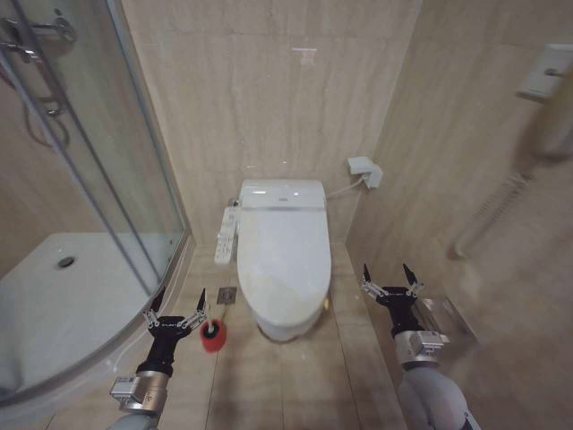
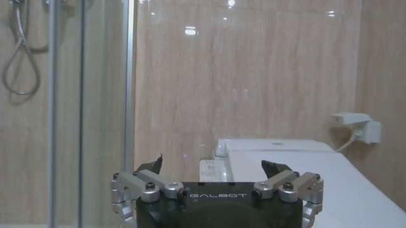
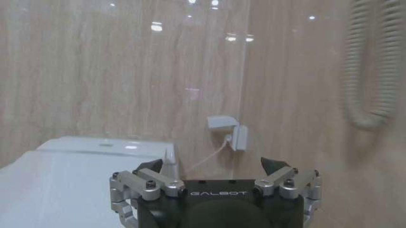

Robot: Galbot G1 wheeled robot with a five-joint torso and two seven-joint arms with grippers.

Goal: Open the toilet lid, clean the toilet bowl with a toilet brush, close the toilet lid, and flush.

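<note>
Two open tools, left tool [image 1: 177,305], right tool [image 1: 388,278], toilet lid [image 1: 282,260] down

The right gripper [image 3: 214,166] fills the foreground, its two dark fingertips spread wide apart with nothing between them, the black body marked GALBOT. Beyond it lies the closed toilet lid [image 3: 70,178], glossy white, running back to the toilet tank [image 3: 108,144]. On the beige tiled wall [image 3: 114,71] behind, a small white wall socket [image 3: 229,130] holds a plug with a thin cable. A coiled white cord [image 3: 371,61] hangs beside the adjoining wall.
</note>
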